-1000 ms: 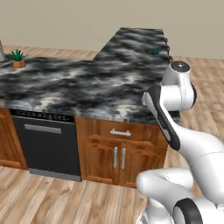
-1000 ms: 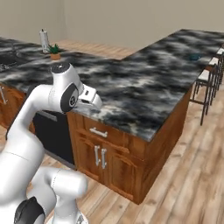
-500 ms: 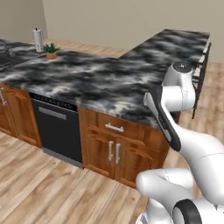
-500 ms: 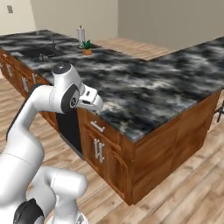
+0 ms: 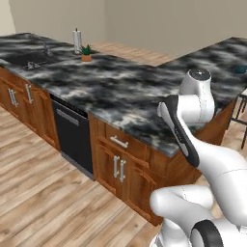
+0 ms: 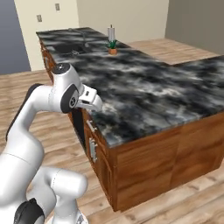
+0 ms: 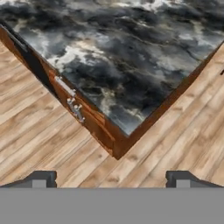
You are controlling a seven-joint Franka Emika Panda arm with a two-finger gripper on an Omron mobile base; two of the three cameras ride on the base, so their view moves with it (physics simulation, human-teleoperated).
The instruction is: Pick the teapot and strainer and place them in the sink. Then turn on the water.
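Note:
My gripper [image 7: 110, 180] is open, its two dark fingertips [image 7: 43, 178] wide apart with nothing between them. It hovers over wooden floor just off the corner of the dark marble counter [image 7: 131, 52]. The black sink [image 5: 28, 60] lies at the counter's far left end with its grey faucet [image 5: 46, 48]; the right base view shows the sink [image 6: 72, 49] far behind the arm [image 6: 65, 92]. A small teal shape, probably the teapot [image 5: 240, 69], sits at the right edge of the left base view. The strainer and water are out of view.
A small potted plant [image 5: 86, 53] and a tall pale cylinder [image 5: 76, 40] stand on the counter beside the sink. Below the counter are a black dishwasher [image 5: 72, 135] and wooden cabinets with metal handles [image 5: 118, 166]. Open wooden floor [image 5: 43, 193] spreads in front.
Both base views have shifted as a whole, so the base has moved: the sink end of the counter has come into view. The arm holds the same pose, gripper still open.

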